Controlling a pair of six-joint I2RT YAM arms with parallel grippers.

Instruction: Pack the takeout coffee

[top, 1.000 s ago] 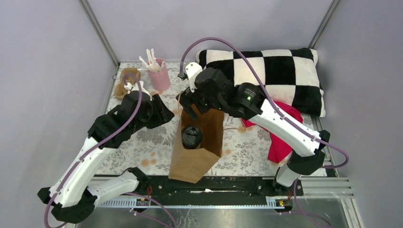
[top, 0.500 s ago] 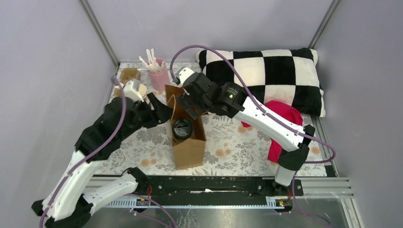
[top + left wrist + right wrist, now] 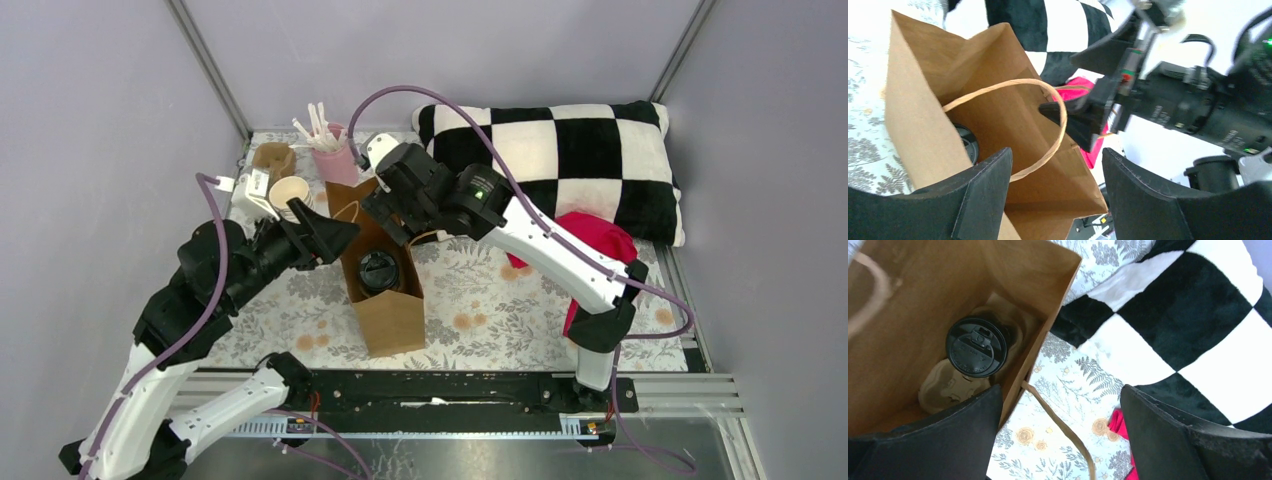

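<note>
Coffee cup [image 3: 977,346] upright in paper bag [image 3: 390,318]; my left pincer [image 3: 1055,165] & right pincer [image 3: 1060,395] open at rim, so lift off gently w/o snagging handle [image 3: 1058,115].

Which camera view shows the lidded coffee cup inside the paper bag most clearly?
The right wrist view: it looks down into the paper bag and shows the whole round lid of the takeout coffee. The top external view shows the same lid, only smaller. The left wrist view shows just its dark edge behind the bag's wall.
</note>
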